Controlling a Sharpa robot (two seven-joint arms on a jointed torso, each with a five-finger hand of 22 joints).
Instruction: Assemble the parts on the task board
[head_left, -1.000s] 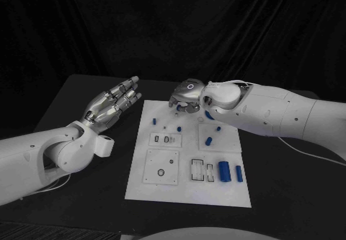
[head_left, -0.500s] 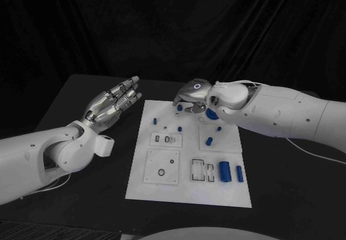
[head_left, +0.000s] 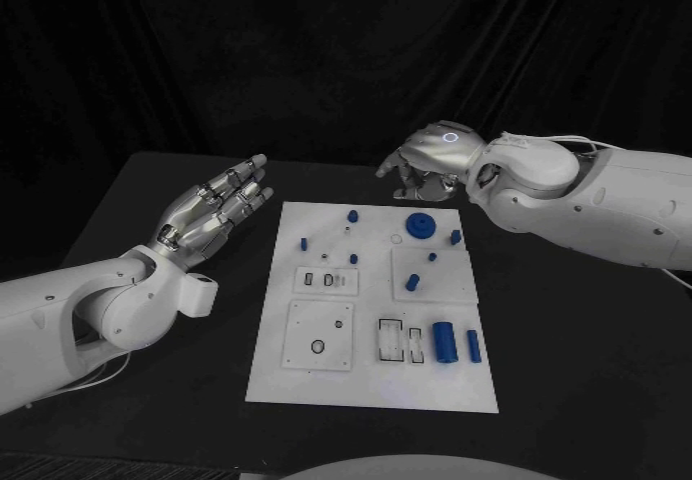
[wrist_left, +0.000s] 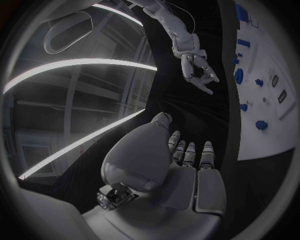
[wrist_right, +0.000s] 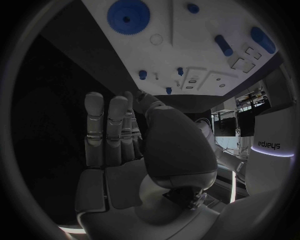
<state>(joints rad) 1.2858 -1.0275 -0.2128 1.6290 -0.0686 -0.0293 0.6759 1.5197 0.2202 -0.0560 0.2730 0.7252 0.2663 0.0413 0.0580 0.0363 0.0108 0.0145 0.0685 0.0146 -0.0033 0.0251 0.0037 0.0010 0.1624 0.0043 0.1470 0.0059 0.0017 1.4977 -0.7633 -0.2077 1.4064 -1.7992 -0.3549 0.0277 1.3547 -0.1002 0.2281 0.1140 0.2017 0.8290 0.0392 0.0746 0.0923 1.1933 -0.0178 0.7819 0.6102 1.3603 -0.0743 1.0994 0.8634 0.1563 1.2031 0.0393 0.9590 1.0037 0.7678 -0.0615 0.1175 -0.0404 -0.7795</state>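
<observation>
Right hand lifted off the board, blue gear left behind.

Head view: my right hand (head_left: 427, 160) has pulled back from the task board (head_left: 372, 392) since a second ago and hovers past its far edge, fingers curled loosely, holding nothing; the blue gear (head_left: 420, 224) now lies uncovered near the far right corner. My left hand (head_left: 216, 203) stays flat and open beside the board. Left wrist view: fingers (wrist_left: 190, 152) extended, empty. Right wrist view: fingers (wrist_right: 107, 131) partly curled, gear (wrist_right: 128, 16) on the board; "sharpa" is readable on the robot body.
</observation>
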